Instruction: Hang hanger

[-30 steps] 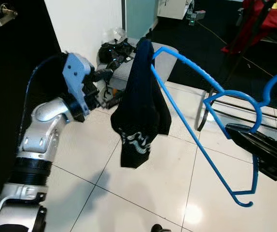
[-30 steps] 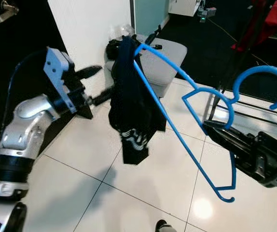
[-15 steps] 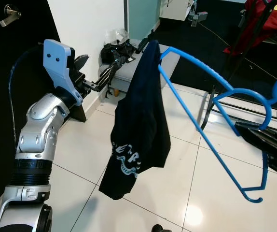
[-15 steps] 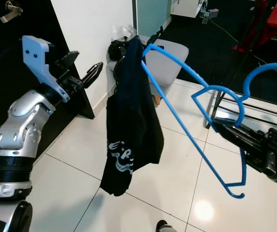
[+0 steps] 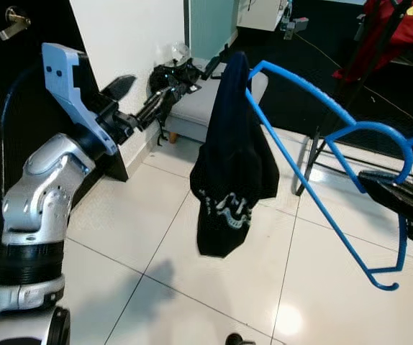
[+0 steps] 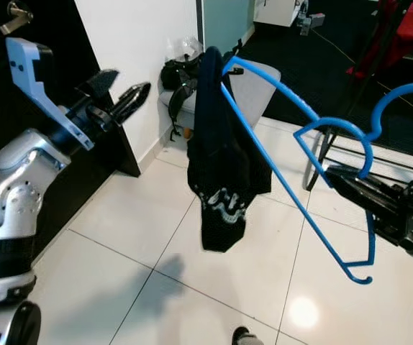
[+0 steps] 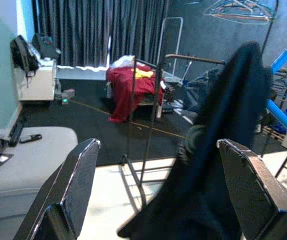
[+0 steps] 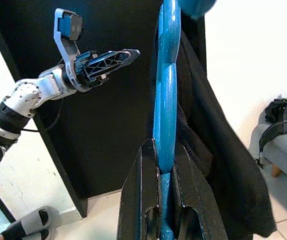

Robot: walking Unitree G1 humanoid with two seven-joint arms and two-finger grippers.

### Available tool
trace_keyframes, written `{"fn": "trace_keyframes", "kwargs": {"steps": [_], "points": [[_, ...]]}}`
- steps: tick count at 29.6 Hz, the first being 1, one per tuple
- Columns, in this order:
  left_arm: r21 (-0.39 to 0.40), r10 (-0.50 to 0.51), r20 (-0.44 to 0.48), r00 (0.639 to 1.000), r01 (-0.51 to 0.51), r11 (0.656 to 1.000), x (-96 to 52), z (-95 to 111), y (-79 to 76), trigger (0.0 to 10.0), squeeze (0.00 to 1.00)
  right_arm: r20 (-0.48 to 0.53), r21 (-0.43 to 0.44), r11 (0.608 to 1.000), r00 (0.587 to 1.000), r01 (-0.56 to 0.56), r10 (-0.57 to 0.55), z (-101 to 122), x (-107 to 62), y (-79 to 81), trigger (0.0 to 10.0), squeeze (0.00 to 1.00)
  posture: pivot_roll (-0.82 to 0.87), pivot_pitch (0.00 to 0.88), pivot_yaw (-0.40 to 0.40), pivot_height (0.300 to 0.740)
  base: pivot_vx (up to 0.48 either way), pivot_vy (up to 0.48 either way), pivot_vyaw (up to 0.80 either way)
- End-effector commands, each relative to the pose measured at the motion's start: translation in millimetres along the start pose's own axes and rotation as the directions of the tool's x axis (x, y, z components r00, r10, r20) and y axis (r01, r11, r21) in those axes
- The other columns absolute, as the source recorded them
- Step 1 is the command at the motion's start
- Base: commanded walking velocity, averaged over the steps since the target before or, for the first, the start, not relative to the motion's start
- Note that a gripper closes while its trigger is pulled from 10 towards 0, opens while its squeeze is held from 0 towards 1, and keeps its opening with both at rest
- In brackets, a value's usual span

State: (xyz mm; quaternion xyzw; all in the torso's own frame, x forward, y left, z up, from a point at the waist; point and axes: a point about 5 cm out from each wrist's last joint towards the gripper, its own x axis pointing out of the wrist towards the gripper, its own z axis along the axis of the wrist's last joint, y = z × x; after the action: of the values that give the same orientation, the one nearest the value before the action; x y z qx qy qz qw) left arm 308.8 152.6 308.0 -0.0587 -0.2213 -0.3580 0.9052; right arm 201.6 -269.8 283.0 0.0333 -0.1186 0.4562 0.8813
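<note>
A blue plastic hanger [image 6: 300, 201] juts out over the tiled floor, and my right gripper [image 8: 163, 145] is shut on it just below its hook. A dark navy garment with white print [image 5: 235, 165] hangs bunched over the hanger's far end. My left gripper [image 6: 129, 80] is raised at the left, open with nothing between its fingers, a short way from the garment. In the left wrist view the garment [image 7: 218, 150] hangs ahead of the open left gripper [image 7: 157, 144].
A grey padded stool [image 5: 192, 108] with a black bag [image 5: 169, 72] stands by the white wall. A black door [image 5: 19, 79] is at the left. A clothes rack [image 5: 350, 79] with red clothes [image 5: 401, 29] stands at the back right.
My left arm has lifted up and away from the garment, fingers spread. The garment now hangs free on the hanger and has swung from side to side. The right gripper keeps its hold.
</note>
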Motion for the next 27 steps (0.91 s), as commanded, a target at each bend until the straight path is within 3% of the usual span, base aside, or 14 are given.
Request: {"fn": "trace_keyframes", "kwargs": {"steps": [1, 3, 7, 11, 12, 13, 17, 18, 27], "points": [[-0.017, -0.043, -0.015, 0.999, 0.043, 0.999, 1.1, -3.1, -11.2, 10.0, 0.00, 0.012, -0.042, 0.999, 1.000, -0.025, 0.025, 6.3, 0.9, 2.1, 10.0, 0.00, -0.01, 0.198, 0.017, 0.740, 0.000, 0.000, 0.00], [-0.013, -0.075, -0.029, 0.997, 0.074, 0.997, 6.4, -8.7, -24.8, 10.0, 0.00, 0.013, -0.042, 0.998, 0.999, -0.036, 0.037, 6.9, 2.8, 2.6, 10.0, 0.00, -0.01, 0.198, 0.018, 0.740, 0.000, 0.000, 0.00], [0.018, -0.079, -0.055, 0.995, 0.081, 0.997, 12.2, -16.8, -36.6, 10.0, 0.00, 0.014, -0.039, 0.998, 0.999, -0.047, 0.048, 6.5, 4.4, 2.9, 10.0, 0.00, -0.01, 0.198, 0.018, 0.740, 0.000, 0.000, 0.00], [0.057, -0.058, -0.073, 0.996, 0.062, 0.996, 14.9, -19.6, -39.2, 10.0, 0.00, 0.014, -0.036, 0.998, 0.999, -0.051, 0.051, 6.0, 5.0, 2.8, 10.0, 0.00, -0.01, 0.198, 0.018, 0.740, 0.000, 0.000, 0.00], [0.149, 0.018, -0.100, 0.995, -0.002, 0.989, 17.7, -21.4, -35.6, 10.0, 0.00, 0.016, -0.031, 0.998, 0.998, -0.054, 0.055, 5.0, 6.1, 2.9, 10.0, 0.00, -0.01, 0.199, 0.018, 0.740, 0.000, 0.000, 0.00], [0.188, 0.045, -0.107, 0.993, -0.024, 0.982, 18.2, -22.0, -34.0, 10.0, 0.00, 0.016, -0.028, 0.998, 0.998, -0.057, 0.057, 4.4, 6.6, 3.1, 10.0, 0.00, -0.01, 0.197, 0.018, 0.740, 0.000, 0.000, 0.00], [0.219, 0.080, -0.105, 0.991, -0.055, 0.974, 17.7, -21.3, -31.7, 10.0, 0.00, 0.018, -0.025, 0.998, 0.998, -0.060, 0.060, 3.4, 7.5, 3.5, 10.0, 0.00, -0.01, 0.194, 0.019, 0.740, 0.000, 0.000, 0.00], [0.247, 0.116, -0.095, 0.989, -0.089, 0.965, 15.7, -18.9, -27.7, 0.0, 0.00, 0.020, -0.023, 0.998, 0.998, -0.062, 0.063, 2.9, 8.3, 3.7, 10.0, 0.00, -0.01, 0.193, 0.019, 0.740, 0.000, 0.000, 0.00], [0.347, 0.180, -0.063, 0.982, -0.148, 0.926, 8.5, -5.4, -12.4, 0.0, 0.00, 0.023, -0.016, 0.997, 0.997, -0.069, 0.069, 1.2, 9.5, 4.1, 10.0, 0.00, -0.01, 0.187, 0.015, 0.740, 0.000, 0.000, 0.00]]}}
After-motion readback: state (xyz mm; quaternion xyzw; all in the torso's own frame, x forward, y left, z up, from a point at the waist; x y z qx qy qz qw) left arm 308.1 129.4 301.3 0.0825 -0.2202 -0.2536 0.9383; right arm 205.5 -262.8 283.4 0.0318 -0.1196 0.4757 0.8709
